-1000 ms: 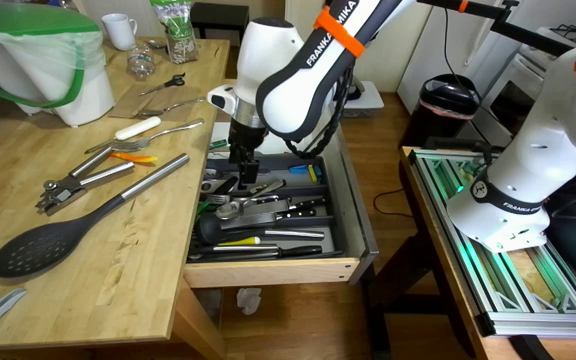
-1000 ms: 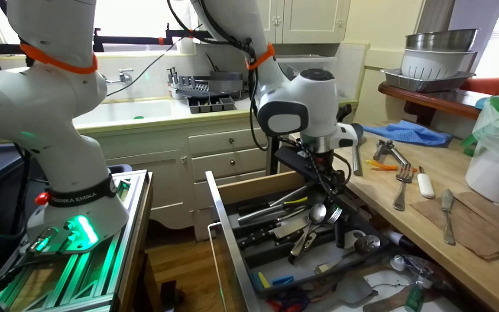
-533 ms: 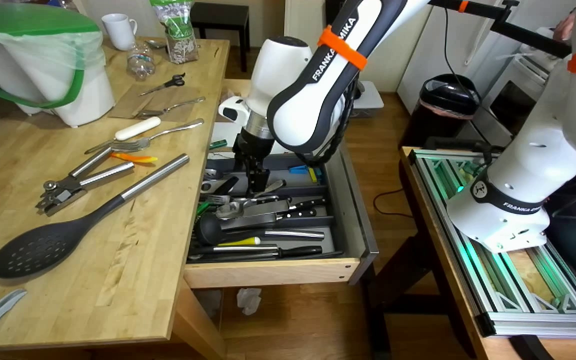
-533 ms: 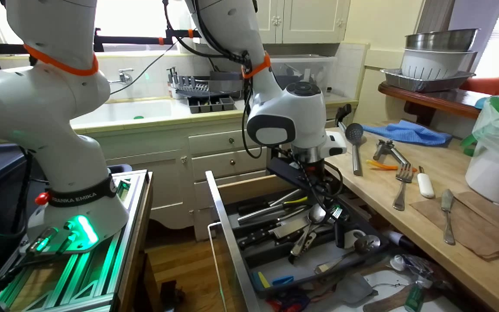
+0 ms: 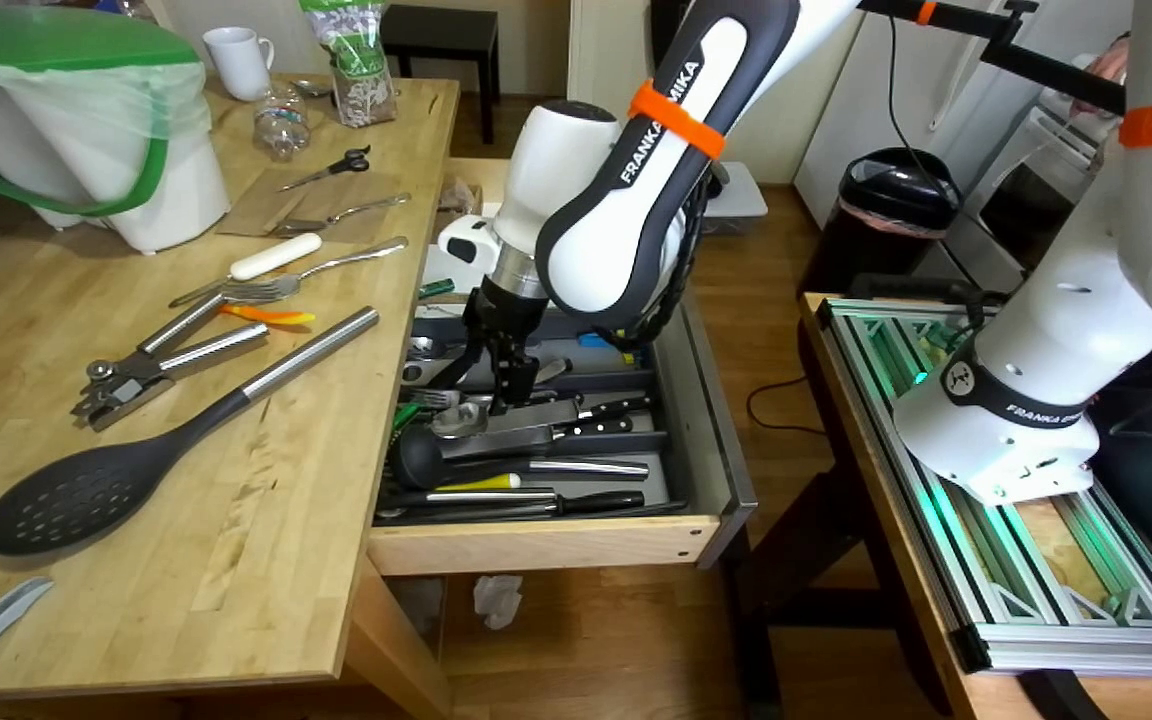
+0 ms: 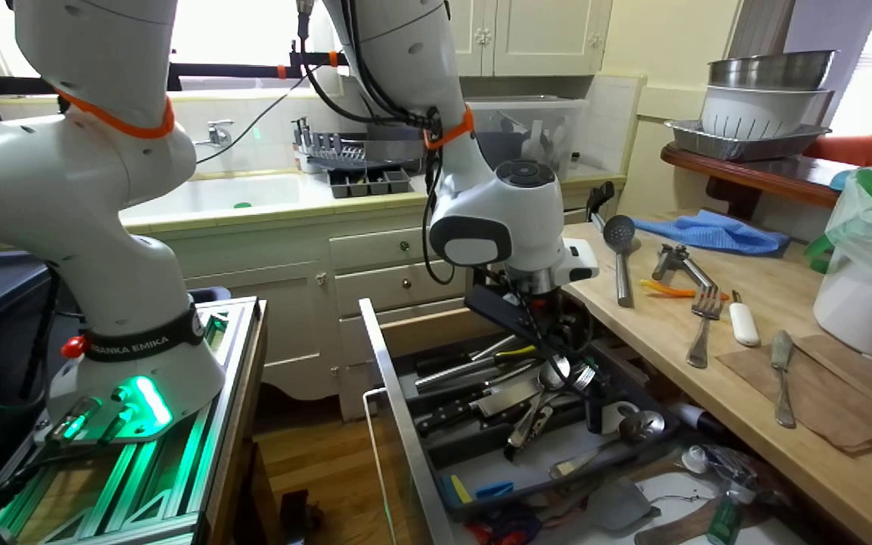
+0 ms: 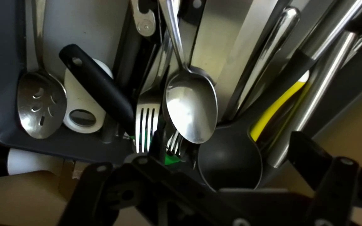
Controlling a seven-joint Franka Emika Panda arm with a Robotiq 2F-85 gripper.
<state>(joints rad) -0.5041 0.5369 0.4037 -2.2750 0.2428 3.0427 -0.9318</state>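
The pincer (image 7: 228, 139) stands wide open, its 2 fingers (image 7: 308, 157) well apart and holding nothing; whether either touches anything I cannot tell. The spoon (image 7: 191, 105) and the ladle (image 7: 229, 160) lie near it in the drawer (image 5: 546, 547), a fork (image 7: 146, 125) just beside the spoon. Compared with 1 second ago, the pincer sits lower and nearer the spoon, while spoon and ladle lie where they did.

This is a kitchen: a white sink (image 6: 209, 195) with a faucet (image 6: 217, 135) sits below a window (image 6: 247, 34), a dish rack (image 6: 341, 150) beside it and a painted cupboard (image 6: 273, 314) underneath. An open drawer (image 5: 546, 545) holds spoons (image 7: 192, 108), forks (image 7: 148, 121) and knives (image 5: 516, 440), while a perforated cooking spoon (image 5: 81, 500) and a mug (image 5: 236, 62) share the wooden tabletop (image 5: 266, 560).
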